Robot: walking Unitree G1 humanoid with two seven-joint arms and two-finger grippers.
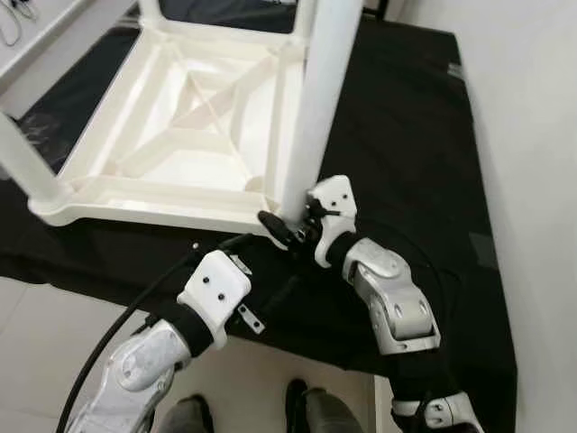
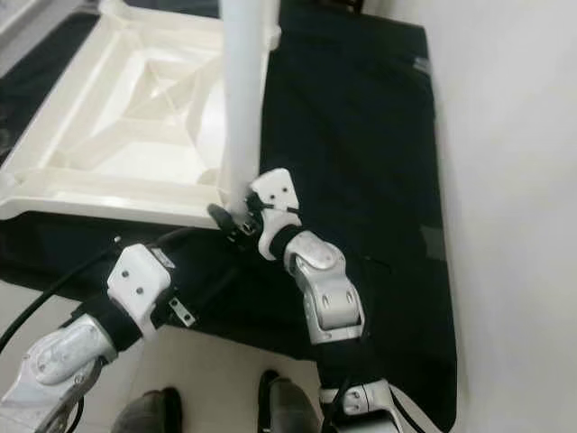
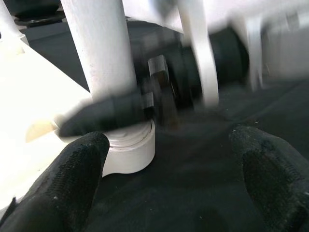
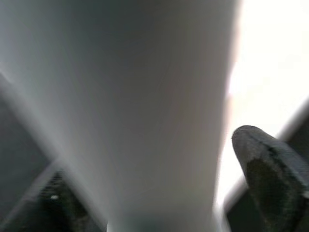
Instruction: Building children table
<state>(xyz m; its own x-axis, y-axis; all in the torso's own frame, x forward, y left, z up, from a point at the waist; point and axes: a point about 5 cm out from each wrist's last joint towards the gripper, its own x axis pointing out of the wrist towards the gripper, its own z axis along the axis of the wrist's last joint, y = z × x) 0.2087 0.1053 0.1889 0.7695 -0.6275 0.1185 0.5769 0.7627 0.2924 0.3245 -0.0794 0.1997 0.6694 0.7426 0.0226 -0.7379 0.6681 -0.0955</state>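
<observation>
White plastic kids' table top [image 1: 171,126] is flipped upside down, ribs facing up, filling the upper left of the head frame on a black-covered table [image 1: 406,117]. One white leg [image 1: 22,171] stands at the far left edge of the frame, attached at the near left corner. Cream floor [image 1: 45,325] at bottom left.

Lower left: left arm comes up w/ a black cable [image 1: 108,338] looping beside it. Left claw [image 1: 261,236] sits low at the table edge, just short of the near right corner of the top. In its wrist cam both black fingertips [image 3: 72,169] are spread wide apart, nothing between them, just black cloth, and the round socket collar [image 3: 133,147] at the foot of the leg is right beside one tip.

Centre: second white leg [image 1: 315,99] rises from that near right corner, upright w/ a slight tilt, base in the socket. Right claw [image 1: 290,227] is at the very base of it, one dark finger on each side; wrist cam is basically all blurry white leg [image 4: 125,116] w/ one finger [image 4: 270,169] alongside, so it looks open around the leg.

Bottom centre: a person's feet [image 1: 302,406] on the floor. Right side of frame: silver right forearm [image 1: 392,298], then pale wall [image 1: 532,180].
</observation>
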